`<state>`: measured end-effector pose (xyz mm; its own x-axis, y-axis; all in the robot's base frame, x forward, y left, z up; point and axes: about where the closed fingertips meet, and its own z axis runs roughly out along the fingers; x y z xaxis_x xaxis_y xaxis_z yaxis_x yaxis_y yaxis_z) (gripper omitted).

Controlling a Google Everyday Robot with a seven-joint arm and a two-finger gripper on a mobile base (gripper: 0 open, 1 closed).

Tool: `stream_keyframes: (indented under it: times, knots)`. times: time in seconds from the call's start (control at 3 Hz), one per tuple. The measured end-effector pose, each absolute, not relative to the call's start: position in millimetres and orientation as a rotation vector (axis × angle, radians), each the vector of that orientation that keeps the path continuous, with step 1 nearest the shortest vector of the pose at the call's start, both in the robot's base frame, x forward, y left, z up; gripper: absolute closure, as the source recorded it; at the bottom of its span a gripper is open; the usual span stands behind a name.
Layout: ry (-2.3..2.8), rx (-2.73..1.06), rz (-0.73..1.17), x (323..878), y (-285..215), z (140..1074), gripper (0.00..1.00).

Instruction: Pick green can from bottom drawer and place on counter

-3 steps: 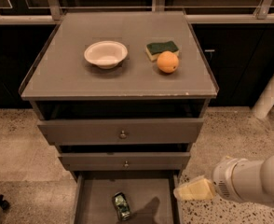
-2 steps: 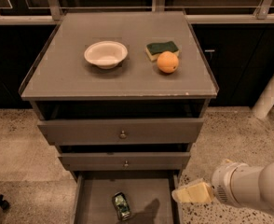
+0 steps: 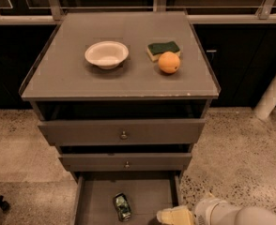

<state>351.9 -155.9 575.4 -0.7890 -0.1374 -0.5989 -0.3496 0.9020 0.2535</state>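
Observation:
The green can (image 3: 122, 206) lies on its side on the floor of the open bottom drawer (image 3: 95, 205), near the middle. My gripper (image 3: 174, 216) is at the bottom right, over the drawer's right side, a little to the right of the can and apart from it. The white arm runs off to the lower right. The counter (image 3: 63, 74) is the flat grey-brown top of the cabinet above.
On the counter stand a white bowl (image 3: 106, 54), a dark green sponge (image 3: 163, 49) and an orange (image 3: 169, 62). Two knobbed drawers (image 3: 123, 132) sit partly pulled out above the bottom one. A white post (image 3: 273, 93) stands at the right on the speckled floor.
My gripper and arm have moved down and a little left, nearer the drawer's right side. The can has not moved.

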Motion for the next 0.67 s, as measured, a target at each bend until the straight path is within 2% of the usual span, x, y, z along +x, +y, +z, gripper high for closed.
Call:
stream_keyframes:
  times: [0.33, 0.67]
  knots:
    - [2.496, -0.232, 0.523, 352.1, -152.9, 528.2, 0.00]
    - [2.502, -0.250, 0.528, 355.5, -148.5, 523.2, 0.00]
